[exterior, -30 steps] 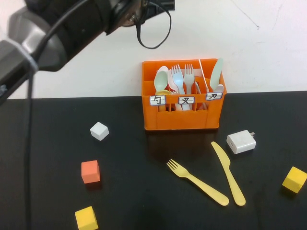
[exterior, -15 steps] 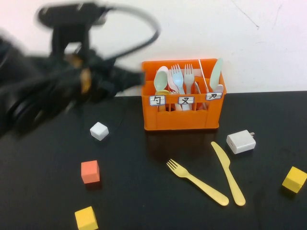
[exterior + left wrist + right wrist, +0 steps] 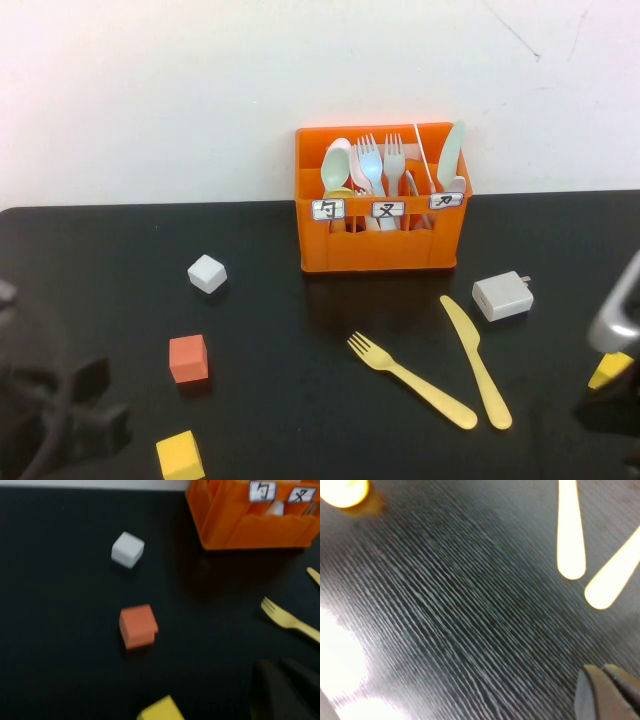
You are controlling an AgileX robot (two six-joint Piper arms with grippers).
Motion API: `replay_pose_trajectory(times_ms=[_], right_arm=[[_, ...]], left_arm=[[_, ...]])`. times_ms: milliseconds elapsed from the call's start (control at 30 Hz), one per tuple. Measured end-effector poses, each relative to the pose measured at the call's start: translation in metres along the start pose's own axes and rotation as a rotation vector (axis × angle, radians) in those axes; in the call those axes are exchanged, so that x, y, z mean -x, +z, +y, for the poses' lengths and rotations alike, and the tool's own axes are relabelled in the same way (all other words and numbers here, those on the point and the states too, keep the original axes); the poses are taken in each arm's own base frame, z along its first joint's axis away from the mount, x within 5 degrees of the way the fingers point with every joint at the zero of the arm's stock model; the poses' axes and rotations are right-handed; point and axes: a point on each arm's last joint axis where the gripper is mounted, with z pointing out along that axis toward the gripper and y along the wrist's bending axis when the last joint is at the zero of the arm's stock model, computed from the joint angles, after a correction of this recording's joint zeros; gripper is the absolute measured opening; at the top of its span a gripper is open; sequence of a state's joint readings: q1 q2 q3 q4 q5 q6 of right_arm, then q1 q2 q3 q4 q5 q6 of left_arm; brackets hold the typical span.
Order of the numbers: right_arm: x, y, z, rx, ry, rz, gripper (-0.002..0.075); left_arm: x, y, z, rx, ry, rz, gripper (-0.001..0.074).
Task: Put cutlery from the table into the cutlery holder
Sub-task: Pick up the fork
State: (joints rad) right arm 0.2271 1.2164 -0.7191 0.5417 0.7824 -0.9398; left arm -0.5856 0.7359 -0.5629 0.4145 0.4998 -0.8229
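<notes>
The orange cutlery holder (image 3: 380, 205) stands at the back of the black table (image 3: 280, 330), with a mint-green knife (image 3: 452, 152) upright in its right compartment among other cutlery. In front of it a yellow fork (image 3: 410, 380) and a yellow knife (image 3: 476, 362) lie flat. High above the table's front left corner is my left gripper (image 3: 277, 666), shut and empty, with the holder (image 3: 240, 522) and the fork (image 3: 289, 621) ahead of it. My right gripper (image 3: 601, 672) hangs shut and empty at the right edge, near the handle ends (image 3: 570, 540) of the two yellow pieces.
A white charger plug (image 3: 502, 296) lies right of the holder. A white cube (image 3: 207, 273), a red cube (image 3: 188, 358) and a yellow cube (image 3: 179, 456) sit on the left. Another yellow cube (image 3: 610, 370) is partly behind the right arm (image 3: 620, 310).
The left arm has swung from the upper left, past the holder, down to the front left corner. The right arm has come into view at the right edge. The cutlery has not moved.
</notes>
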Motion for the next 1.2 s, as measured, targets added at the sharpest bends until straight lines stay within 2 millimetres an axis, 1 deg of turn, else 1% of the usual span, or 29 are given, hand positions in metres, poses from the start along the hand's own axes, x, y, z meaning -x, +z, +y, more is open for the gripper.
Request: replay_pose_trajectory(times_ms=[100,200,333,533,700,767,900,1000,1133,1200], right_arm=[[0.016,0.013,0.002,0.022,-0.04,0.008,-0.0002],[0.032,0.027,0.004,0.034,-0.071,0.035,-0.0002],[0.055,0.053,0.006,0.025,-0.142,0.099,-0.0002],[0.087,0.098,0.014,-0.002,-0.292,0.163,-0.0002],[0.104,0.134,0.017,0.005,-0.373,0.201,-0.0002],[0.11,0.147,0.014,0.01,-0.379,0.212,-0.0002],[0.116,0.166,0.008,0.013,-0.384,0.231,0.0008],[0.119,0.176,0.005,0.015,-0.392,0.247,0.0079],[0.125,0.181,0.002,0.007,-0.407,0.247,0.0244],[0.125,0.182,0.001,0.0,-0.418,0.252,0.0302]], left_arm=[[-0.016,-0.01,0.009,-0.015,-0.043,-0.001,-0.0001],[-0.027,-0.018,0.016,-0.018,-0.067,-0.005,-0.0001],[-0.039,-0.02,0.021,-0.014,-0.097,0.025,-0.0001],[-0.047,-0.02,0.025,0.024,-0.127,0.102,-0.0001],[-0.057,-0.022,0.028,0.068,-0.13,0.201,-0.0001],[-0.057,-0.022,0.028,0.065,-0.121,0.209,-0.0001],[-0.056,-0.022,0.026,0.046,-0.117,0.197,-0.0001],[-0.056,-0.022,0.026,0.038,-0.109,0.193,-0.0001],[-0.056,-0.021,0.025,0.033,-0.101,0.188,-0.0001],[-0.055,-0.021,0.025,0.032,-0.099,0.187,-0.0001]])
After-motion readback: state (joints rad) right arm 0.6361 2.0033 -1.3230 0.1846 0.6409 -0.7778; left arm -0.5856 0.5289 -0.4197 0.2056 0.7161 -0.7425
